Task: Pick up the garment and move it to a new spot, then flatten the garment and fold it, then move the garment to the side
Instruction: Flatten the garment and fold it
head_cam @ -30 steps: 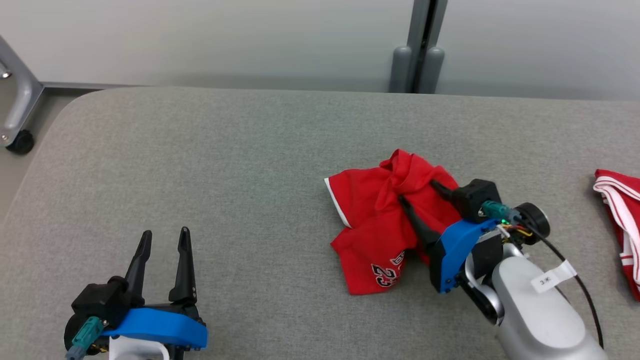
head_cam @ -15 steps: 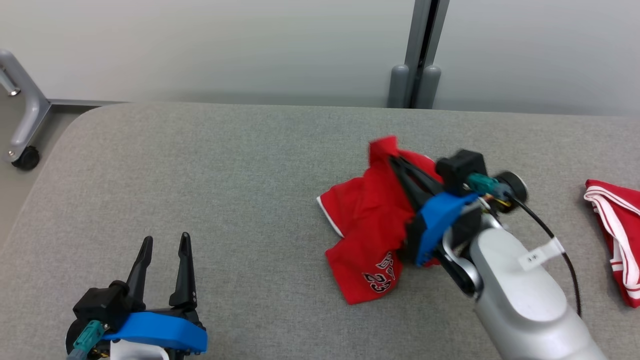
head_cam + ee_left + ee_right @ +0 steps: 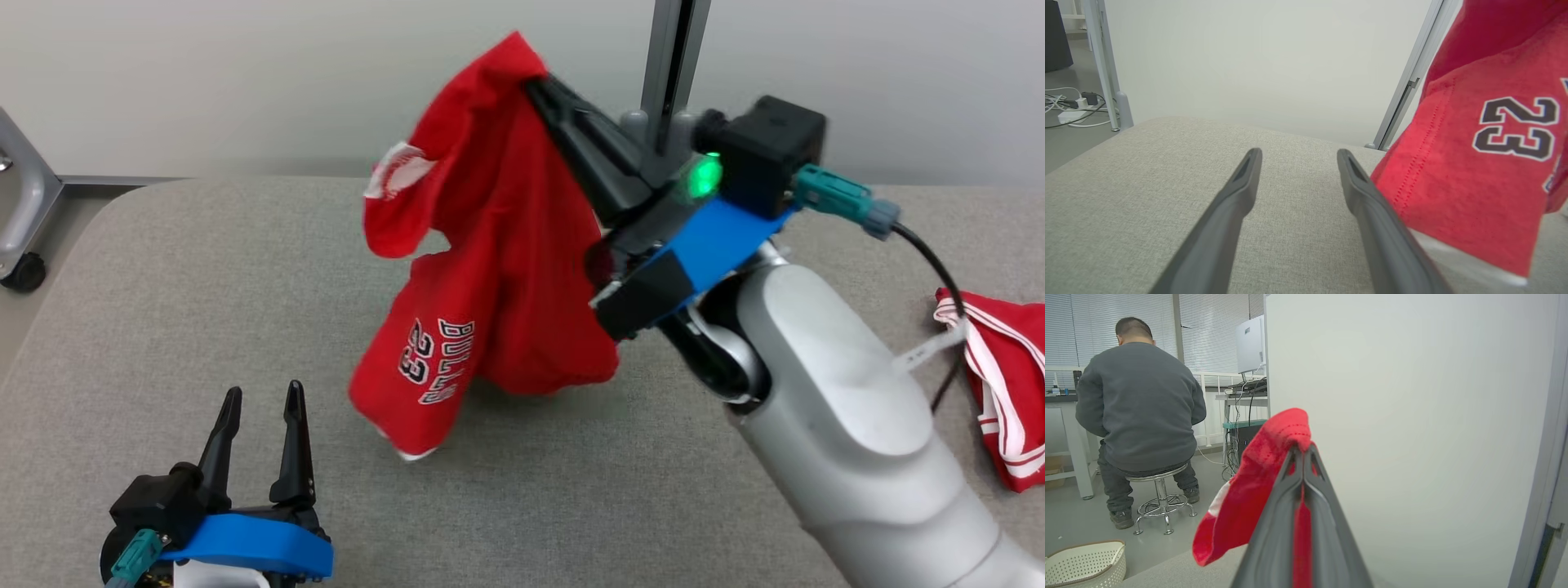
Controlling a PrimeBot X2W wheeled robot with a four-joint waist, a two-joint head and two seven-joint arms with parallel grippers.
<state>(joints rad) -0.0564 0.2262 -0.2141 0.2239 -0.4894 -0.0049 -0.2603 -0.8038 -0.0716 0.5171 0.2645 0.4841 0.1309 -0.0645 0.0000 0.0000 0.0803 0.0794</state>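
Observation:
The garment (image 3: 490,269) is a red jersey with dark "23" lettering and white trim. It hangs in the air above the grey table (image 3: 204,286), its lowest corner near the surface. My right gripper (image 3: 539,86) is shut on its top fold, fingers pointing up and left. From the right wrist, the red cloth (image 3: 1249,490) drapes over and between my closed fingertips (image 3: 1303,451). At the lower left my left gripper (image 3: 261,396) stands open, holding nothing. The left wrist camera has the garment (image 3: 1478,163) hanging just right of that gripper (image 3: 1298,153).
A second red cloth with white stripes (image 3: 1000,384) lies at the table's right edge. A grey post (image 3: 669,73) stands behind the table. Beyond a white partition, a person (image 3: 1137,412) sits on a stool, and a cream basket (image 3: 1084,563) is on the floor.
My right gripper closed on the garment lying on the table, then rose and swung left, lifting it into the air. The head camera shifted a little. My left gripper stayed open and still.

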